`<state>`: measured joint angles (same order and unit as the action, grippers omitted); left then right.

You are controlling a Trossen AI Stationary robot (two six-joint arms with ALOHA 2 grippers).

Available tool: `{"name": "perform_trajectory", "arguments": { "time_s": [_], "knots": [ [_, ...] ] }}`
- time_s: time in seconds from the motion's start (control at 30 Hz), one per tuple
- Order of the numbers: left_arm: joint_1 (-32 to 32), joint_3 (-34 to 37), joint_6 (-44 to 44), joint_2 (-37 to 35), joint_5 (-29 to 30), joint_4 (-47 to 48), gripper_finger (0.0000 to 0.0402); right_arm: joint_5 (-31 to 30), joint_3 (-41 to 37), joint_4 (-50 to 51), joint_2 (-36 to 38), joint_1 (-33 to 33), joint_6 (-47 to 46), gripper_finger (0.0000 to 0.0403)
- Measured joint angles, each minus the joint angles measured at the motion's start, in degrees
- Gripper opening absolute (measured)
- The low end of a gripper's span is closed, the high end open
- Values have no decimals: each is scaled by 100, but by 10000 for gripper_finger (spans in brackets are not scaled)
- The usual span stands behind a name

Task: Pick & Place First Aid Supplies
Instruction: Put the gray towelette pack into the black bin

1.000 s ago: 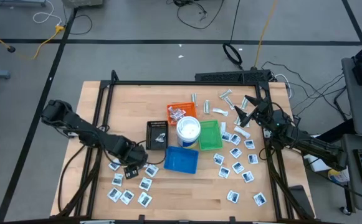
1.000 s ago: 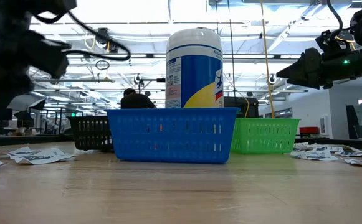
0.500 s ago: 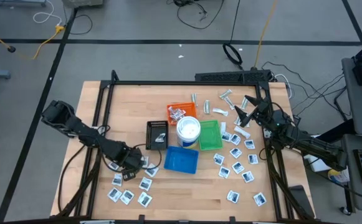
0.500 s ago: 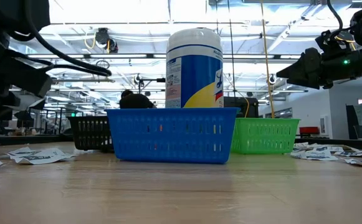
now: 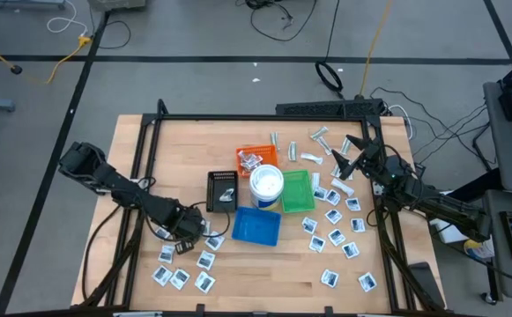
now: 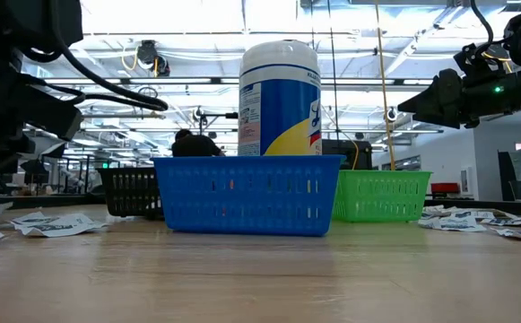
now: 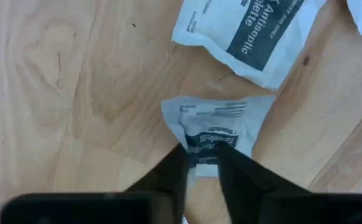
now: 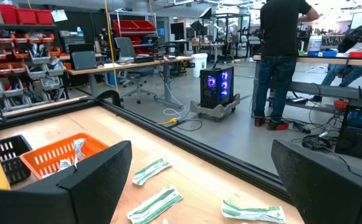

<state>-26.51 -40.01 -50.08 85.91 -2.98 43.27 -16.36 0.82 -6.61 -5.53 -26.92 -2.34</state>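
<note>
While the left gripper sits low on the table near the blue tray, its jaws pinch one edge of a packet, which buckles up between the fingers but lies on the wood, not yet lifted. It is among the loose packets left of the blue tray, w/ another packet just beside it.

Risks, as I judge them:
- Grip is only on the packet's rim, so it could slide out on the lift; thin slick wrapper, small bite.
- The neighbour packet is close; a dragged lift could shove it or carry it along.
- If the fingers scrape the table on closing, the packet may crumple more and sit skewed for the drop into a tray.

The right gripper waits over the table's far right side, jaws spread wide, nothing between them. Wrapped strips lie below it, and the orange tray beyond holds a few items. The tub stands between the trays; more packets are scattered right of the green tray.

Vs. a second ago: the left arm has moved down, and its jaws have gone from spread to closed on the packet. Right arm unchanged.
</note>
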Motion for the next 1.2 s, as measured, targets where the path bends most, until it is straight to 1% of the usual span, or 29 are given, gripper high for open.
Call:
{"name": "perform_trajectory", "arguments": {
  "time_s": [0.1, 0.17, 0.27, 0.4, 0.7, 0.83, 0.9, 1.07, 1.2],
  "knots": [
    [45, 0, 191, -6, -150, -7, 29, 0, 0, 2, 1, 2, 1, 380],
    [72, -8, 365, -48, -258, 7, 10, 0, 0, 0, 1, 0, 1, 380],
    [123, -68, 511, -145, -349, 245, 11, 0, 0, 1, 0, 0, 1, 380],
    [285, -234, 611, -436, -359, 863, 5, 0, -2, 0, 1, 2, 1, 380],
    [737, -704, 1323, -970, -383, 2201, 6, 0, 0, 1, 0, 1, 0, 380],
    [1031, -957, 1447, -1011, -210, 2646, 4, 0, -1, 0, 0, 0, 1, 380],
    [1301, -1157, 1591, -936, -191, 2723, 4, 0, 0, 0, 1, 0, 1, 380],
    [1981, -1909, 2090, -415, -102, 2779, 3, 0, -2, 2, -1, 0, 1, 380],
    [2386, -2517, 2310, 116, -101, 2864, 2, 0, -1, 1, 0, 1, 0, 380]
  ]
}}
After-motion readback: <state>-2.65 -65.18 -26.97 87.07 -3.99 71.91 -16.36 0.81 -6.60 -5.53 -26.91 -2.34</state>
